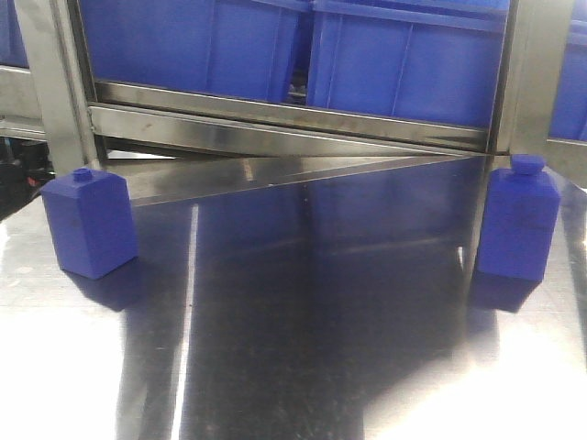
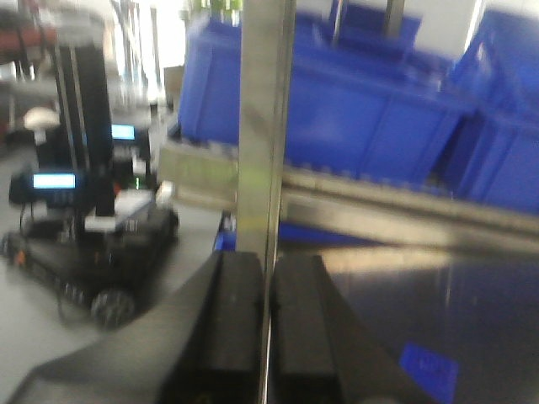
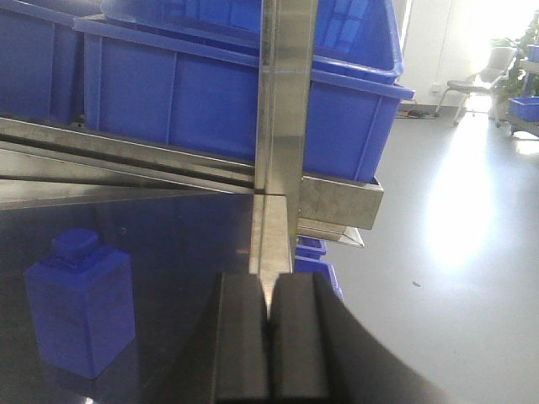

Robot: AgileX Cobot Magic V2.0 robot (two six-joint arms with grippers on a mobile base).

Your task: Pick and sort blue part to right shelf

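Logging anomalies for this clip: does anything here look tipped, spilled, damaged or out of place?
Nothing stands out. The left blue part and the right blue part stand upright on the steel table; the blue bins sit on the shelf behind the table. The left wrist view is blurred.

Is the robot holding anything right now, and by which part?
Nothing is held. The left gripper and the right gripper are both shut and empty; the two blue parts stand free on the table.
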